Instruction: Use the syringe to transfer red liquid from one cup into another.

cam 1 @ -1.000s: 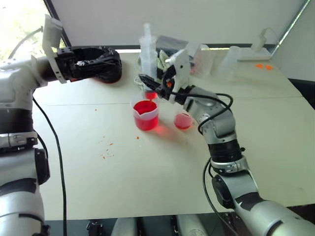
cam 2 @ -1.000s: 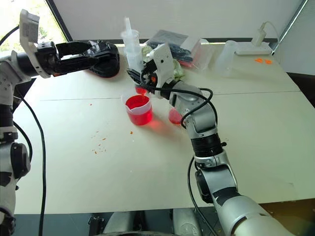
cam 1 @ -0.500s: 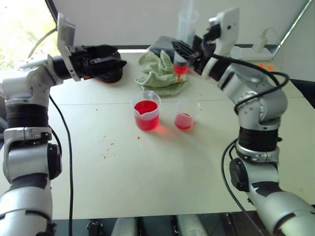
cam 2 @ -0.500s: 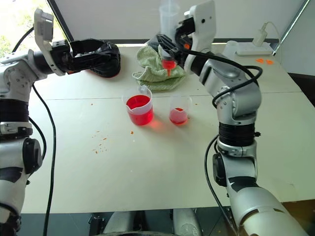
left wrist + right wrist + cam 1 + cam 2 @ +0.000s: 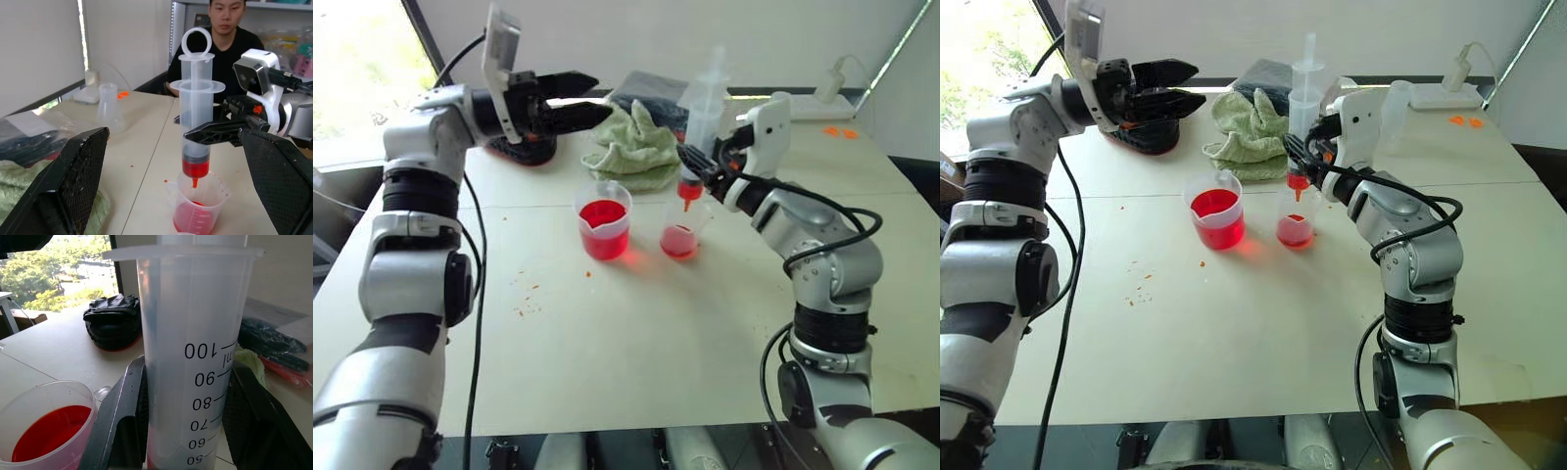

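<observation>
Left eye view, from left to right: the left tool (image 5: pixel 597 110) hangs raised above the surface (image 5: pixel 607 343) with its fingers wide apart and nothing between them, pointing toward the syringe (image 5: pixel 697 137). Below it the larger beaker (image 5: pixel 604 219) stands holding deep red liquid (image 5: pixel 603 212). Just beside it is the smaller cup (image 5: pixel 681 231), with a shallow pinkish-red pool at its base. The right tool (image 5: pixel 697 168) is clamped on the syringe barrel, holding it upright with the orange-red tip directly over the smaller cup's mouth. A small red charge sits in the barrel's bottom. Judging by this, drawing up is done; the plunger still has to be pressed.
</observation>
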Available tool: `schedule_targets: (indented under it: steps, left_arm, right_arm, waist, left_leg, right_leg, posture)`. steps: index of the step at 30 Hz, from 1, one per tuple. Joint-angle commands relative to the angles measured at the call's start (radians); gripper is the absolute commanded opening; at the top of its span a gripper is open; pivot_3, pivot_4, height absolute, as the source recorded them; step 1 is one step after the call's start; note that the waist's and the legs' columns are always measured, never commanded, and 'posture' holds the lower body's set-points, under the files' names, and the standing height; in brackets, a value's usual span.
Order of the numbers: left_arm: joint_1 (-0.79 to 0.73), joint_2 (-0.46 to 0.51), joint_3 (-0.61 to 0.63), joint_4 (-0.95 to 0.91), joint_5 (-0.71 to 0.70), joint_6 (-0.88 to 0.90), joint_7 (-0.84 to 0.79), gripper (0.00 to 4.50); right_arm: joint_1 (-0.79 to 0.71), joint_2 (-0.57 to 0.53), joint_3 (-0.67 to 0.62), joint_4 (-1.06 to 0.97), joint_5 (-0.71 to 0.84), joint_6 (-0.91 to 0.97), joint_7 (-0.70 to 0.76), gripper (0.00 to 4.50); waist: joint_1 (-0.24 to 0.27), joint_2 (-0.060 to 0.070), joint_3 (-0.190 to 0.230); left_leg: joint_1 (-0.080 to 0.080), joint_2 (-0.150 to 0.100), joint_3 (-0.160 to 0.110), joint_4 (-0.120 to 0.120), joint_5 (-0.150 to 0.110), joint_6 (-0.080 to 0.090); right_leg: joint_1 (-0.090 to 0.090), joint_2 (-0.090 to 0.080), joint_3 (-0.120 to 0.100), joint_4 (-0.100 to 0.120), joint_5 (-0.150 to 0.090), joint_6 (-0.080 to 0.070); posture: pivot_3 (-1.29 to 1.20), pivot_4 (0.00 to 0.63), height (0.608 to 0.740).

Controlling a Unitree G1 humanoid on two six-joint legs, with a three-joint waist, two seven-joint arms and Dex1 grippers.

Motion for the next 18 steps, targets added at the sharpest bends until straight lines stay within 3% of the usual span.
schedule_targets:
  steps: [1,8,18]
  left_arm:
    - [-0.085,-0.035,0.017,0.043,0.006,-0.05,-0.002,4.46]
    - [-0.249,-0.132,0.102,0.304,0.004,-0.14,0.138,4.46]
    - [-0.291,-0.229,0.088,0.421,0.094,-0.207,0.098,4.46]
  right_arm:
    - [-0.009,-0.003,-0.011,-0.051,0.005,-0.033,-0.01,1.41]
    - [0.016,-0.01,0.021,-0.086,0.011,-0.027,0.0,1.41]
    - [0.039,-0.023,0.019,-0.134,0.017,-0.003,-0.013,1.41]
  waist:
    - [0.01,0.0,0.0]
    - [0.022,0.0,0.0]
    - [0.02,0.0,0.0]
  left_leg:
    - [0.0,0.0,0.0,0.0,0.0,0.0]
    - [-0.001,0.0,0.001,0.001,0.0,0.001]
    - [-0.001,0.0,0.001,0.0,0.0,0.001]
  right_leg:
    - [0.0,0.0,0.0,0.0,0.0,0.0]
    - [0.0,-0.001,0.0,-0.002,0.0,0.0]
    - [0.0,0.0,0.0,-0.002,0.0,0.0]
  posture:
    - [0.0,0.15,0.711]
    - [0.0,0.15,0.711]
    - [0.0,0.15,0.711]
